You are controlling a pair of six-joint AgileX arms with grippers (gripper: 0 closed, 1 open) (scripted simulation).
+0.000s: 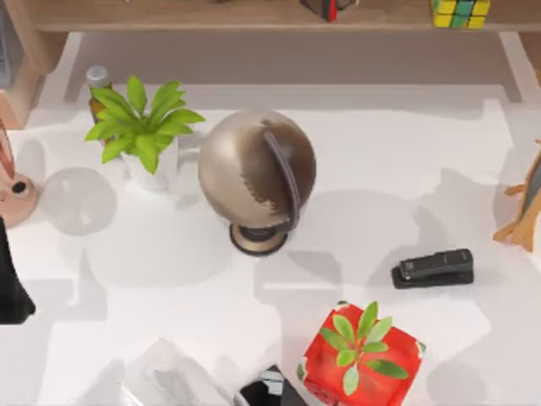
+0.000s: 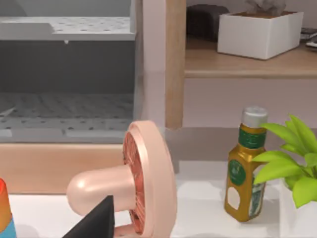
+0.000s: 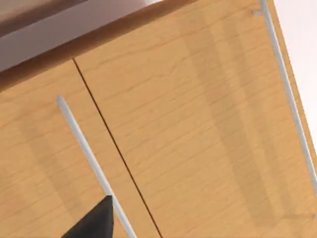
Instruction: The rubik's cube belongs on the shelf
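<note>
The small yellow-and-green rubik's cube (image 1: 460,13) rests on the long light-tan wooden shelf (image 1: 211,14), at one o'clock in the top view. Both tools' states cannot be told. Best practice now: retreat clear, leaving the cube undisturbed.

The top view looks straight down on the white tabletop (image 1: 406,161), with the shelf (image 1: 211,15) along its 12 o'clock edge. The left wrist view sits low near the table's 9 o'clock side, facing level toward the shelf, close behind a pink fan (image 2: 143,183). It shares the bottle (image 2: 245,166) and potted plant (image 1: 139,123) with the top view. The right wrist view faces wooden cabinet doors (image 3: 198,124) at close range.
</note>
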